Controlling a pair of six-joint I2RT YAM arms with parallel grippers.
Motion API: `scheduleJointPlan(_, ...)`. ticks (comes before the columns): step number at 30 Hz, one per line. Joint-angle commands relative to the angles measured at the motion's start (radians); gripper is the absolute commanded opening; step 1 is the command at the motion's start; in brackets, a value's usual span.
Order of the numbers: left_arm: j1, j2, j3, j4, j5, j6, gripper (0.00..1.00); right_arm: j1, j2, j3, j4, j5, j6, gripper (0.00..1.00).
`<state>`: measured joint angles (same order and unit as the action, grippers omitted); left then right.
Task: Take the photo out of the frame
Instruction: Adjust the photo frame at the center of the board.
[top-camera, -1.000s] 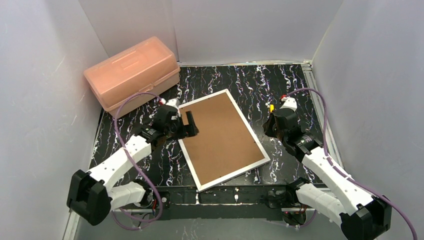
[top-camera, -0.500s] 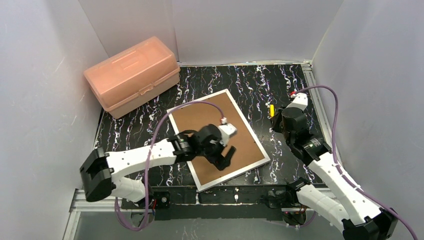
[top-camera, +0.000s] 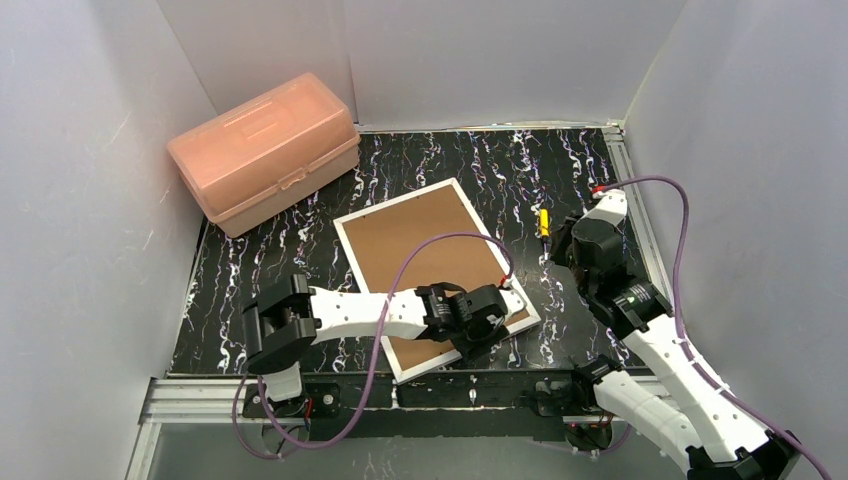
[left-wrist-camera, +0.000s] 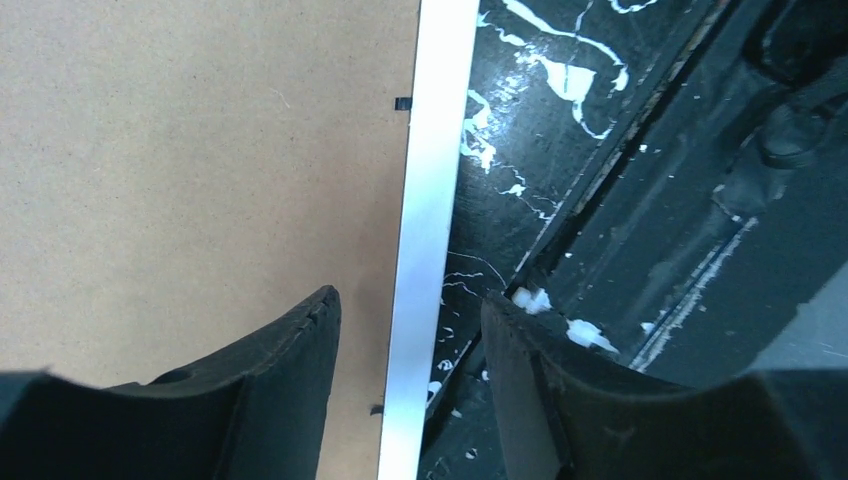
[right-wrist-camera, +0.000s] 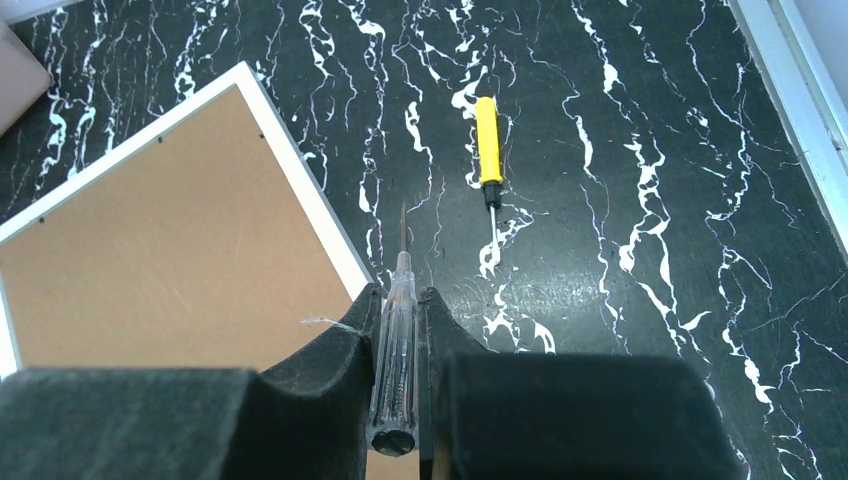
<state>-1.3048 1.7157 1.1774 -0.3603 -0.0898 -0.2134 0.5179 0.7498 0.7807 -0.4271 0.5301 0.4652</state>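
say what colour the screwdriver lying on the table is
Yellow; the loose screwdriver shows best in the right wrist view.

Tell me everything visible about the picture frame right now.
The frame lies flat, face down on the black marbled table, turned askew. Thin white border, brown fibreboard back with small black tabs at its edge; back in place, no photo visible. The left gripper straddles its near right border, jaws apart; contact unclear.
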Motion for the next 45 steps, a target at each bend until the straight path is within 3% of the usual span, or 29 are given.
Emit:
scheduleJointPlan(1,-0.004,0.032,0.05,-0.042,-0.058,0.01,0.5,-0.003,-0.045,0.002,0.002,0.049,0.017,0.01)
scheduleJointPlan(12,-0.023,0.16,0.129,-0.073,-0.029,-0.012,0.35,-0.003,-0.088,0.007,0.003,0.102,0.02,0.01)
scheduleJointPlan(20,-0.024,0.251,0.226,-0.085,-0.078,-0.089,0.14,-0.001,-0.092,0.022,0.003,0.127,0.021,0.01)
scheduleJointPlan(24,-0.024,0.309,0.284,-0.095,-0.103,-0.094,0.13,-0.002,-0.104,0.044,-0.005,0.159,0.007,0.01)
scheduleJointPlan(28,-0.024,0.317,0.294,-0.107,-0.166,-0.099,0.3,-0.002,-0.125,0.053,-0.009,0.179,-0.011,0.01)
scheduleJointPlan(30,-0.021,0.32,0.302,-0.119,-0.229,-0.116,0.32,-0.002,-0.136,0.05,-0.012,0.188,-0.011,0.01)
scheduleJointPlan(38,0.063,0.406,0.398,-0.126,-0.235,-0.128,0.16,-0.002,-0.21,0.036,-0.033,0.319,0.058,0.01)
scheduleJointPlan(45,0.164,0.487,0.529,-0.148,-0.196,-0.17,0.12,-0.002,-0.244,0.043,-0.049,0.348,0.052,0.01)
